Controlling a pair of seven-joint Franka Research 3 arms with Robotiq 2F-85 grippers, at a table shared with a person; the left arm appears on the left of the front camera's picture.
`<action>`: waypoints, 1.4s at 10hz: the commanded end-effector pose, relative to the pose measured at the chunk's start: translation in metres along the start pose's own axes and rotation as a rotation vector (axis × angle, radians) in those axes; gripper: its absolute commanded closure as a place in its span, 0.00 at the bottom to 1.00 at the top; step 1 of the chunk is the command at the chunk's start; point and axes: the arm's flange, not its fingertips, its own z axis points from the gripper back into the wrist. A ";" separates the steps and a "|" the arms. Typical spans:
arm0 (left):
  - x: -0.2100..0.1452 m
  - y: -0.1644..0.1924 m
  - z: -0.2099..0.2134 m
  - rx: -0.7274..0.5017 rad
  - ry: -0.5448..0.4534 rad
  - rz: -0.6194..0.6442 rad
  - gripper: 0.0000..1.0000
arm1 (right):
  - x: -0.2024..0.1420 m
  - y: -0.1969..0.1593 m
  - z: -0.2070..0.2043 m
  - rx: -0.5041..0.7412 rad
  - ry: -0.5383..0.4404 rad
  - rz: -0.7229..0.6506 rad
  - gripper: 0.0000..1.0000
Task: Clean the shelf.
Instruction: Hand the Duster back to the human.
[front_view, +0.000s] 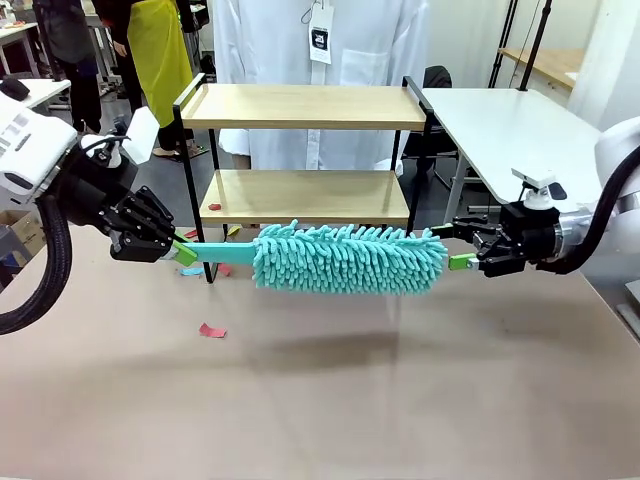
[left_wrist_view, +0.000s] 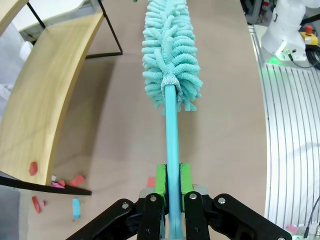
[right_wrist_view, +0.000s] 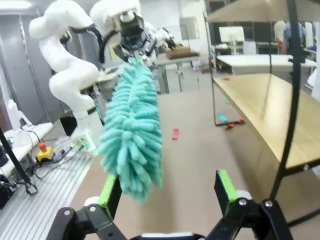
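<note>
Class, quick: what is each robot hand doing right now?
Left hand: closed on the teal duster's handle.
Right hand: open, holding nothing.

The shelf (front_view: 304, 107) and coloured scraps (front_view: 212, 330) rest on the beige tabletop (front_view: 330, 400).

No text can be read. A white tag (front_view: 320, 32) at 12 o'clock carries a dark label, too small to read.

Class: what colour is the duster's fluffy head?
Turquoise; the duster shows best in the front view.
</note>
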 end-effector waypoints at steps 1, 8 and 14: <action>0.001 0.002 -0.001 -0.003 -0.035 -0.006 0.87 | -0.007 0.001 -0.006 0.023 -0.076 -0.007 0.00; 0.001 0.002 -0.001 -0.003 -0.035 -0.006 0.87 | -0.011 0.010 -0.045 0.098 -0.112 -0.014 0.00; 0.001 0.002 -0.001 -0.003 -0.035 -0.006 0.87 | -0.003 -0.002 -0.084 0.165 -0.108 -0.038 0.00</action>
